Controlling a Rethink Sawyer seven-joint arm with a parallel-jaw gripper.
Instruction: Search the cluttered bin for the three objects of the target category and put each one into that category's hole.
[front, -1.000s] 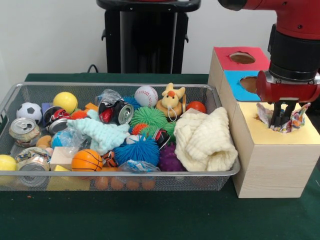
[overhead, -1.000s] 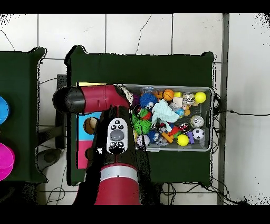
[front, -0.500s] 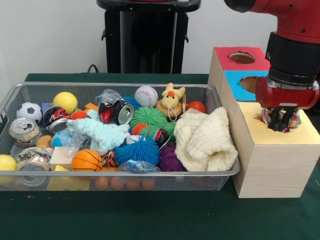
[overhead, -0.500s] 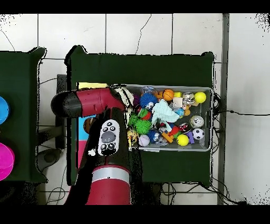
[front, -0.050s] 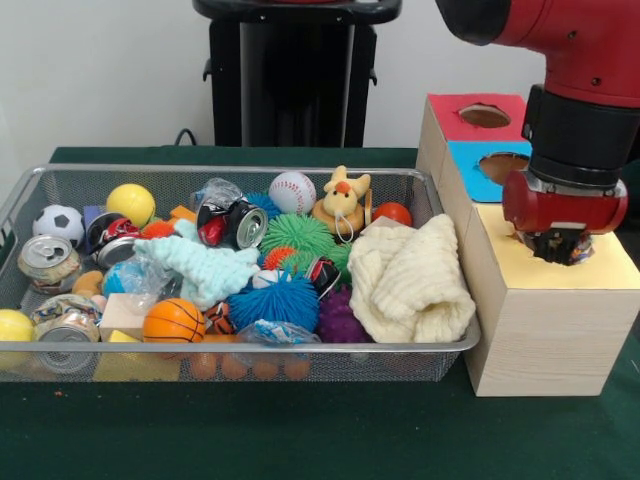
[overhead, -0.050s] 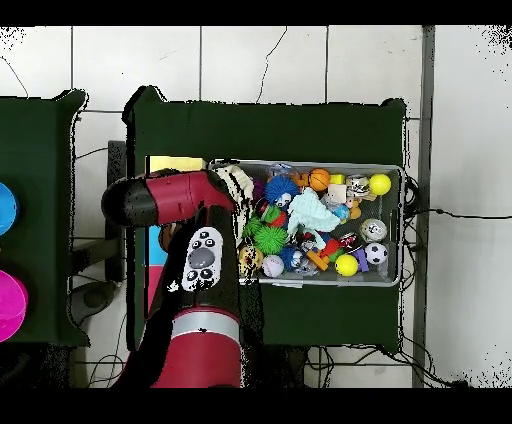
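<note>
Yellow hole holds the gripper; its grip seemingly hidden.

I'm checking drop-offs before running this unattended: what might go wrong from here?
The claw sits low in the hole of the yellow-topped box, so lifting off-centre might catch the hole's edge and shift the box. A bit of wrapper still shows at the hole now; it has not dropped clear. The red box and blue box stand right behind the arm, so a careless swing may clip them.
</note>
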